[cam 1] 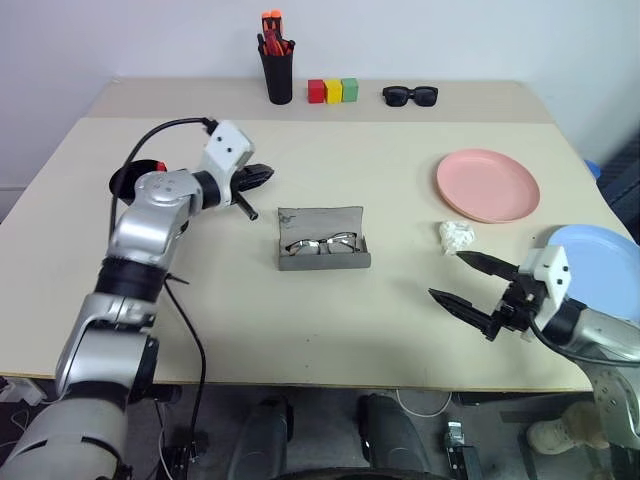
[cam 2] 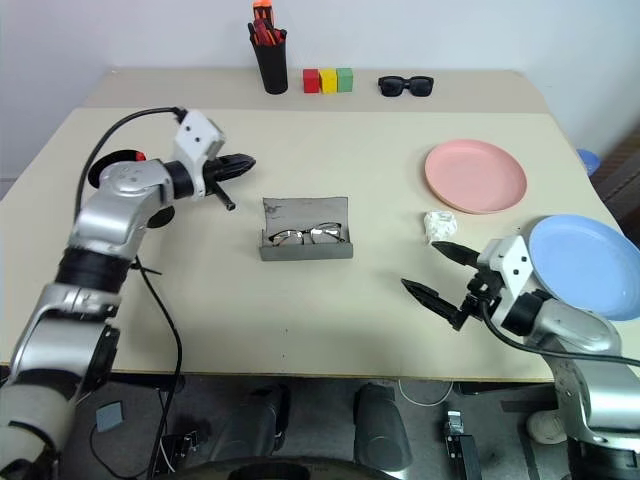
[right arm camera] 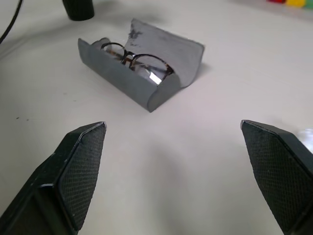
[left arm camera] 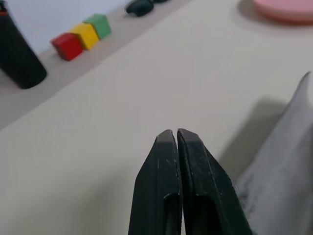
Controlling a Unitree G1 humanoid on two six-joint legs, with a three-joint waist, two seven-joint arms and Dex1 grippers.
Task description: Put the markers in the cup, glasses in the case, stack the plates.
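Nearest, at about four o'clock on the table (cam 1: 300, 330), the right gripper (cam 1: 462, 277) hovers with its two black fingers spread wide and nothing between them. Just beyond it lies a crumpled white scrap (cam 1: 456, 236). The light blue plate (cam 1: 600, 262) sits at three o'clock by the table's right edge, and the pink plate (cam 1: 487, 185) lies apart from it at about two o'clock, so the two are not stacked.

In the middle the grey case (cam 1: 322, 238) stands open with the glasses (cam 1: 322, 243) lying inside it.

At ten o'clock the left gripper (cam 1: 258, 178) is pinched fully shut and empty, just left of the case. Behind its arm a black thing with a red spot shows, perhaps the cup (cam 1: 125, 181); it is mostly hidden.

Along the far edge, near twelve o'clock, stand a black holder (cam 1: 277, 72) of orange-capped markers, three coloured blocks (cam 1: 332, 91) and black sunglasses (cam 1: 410, 95).
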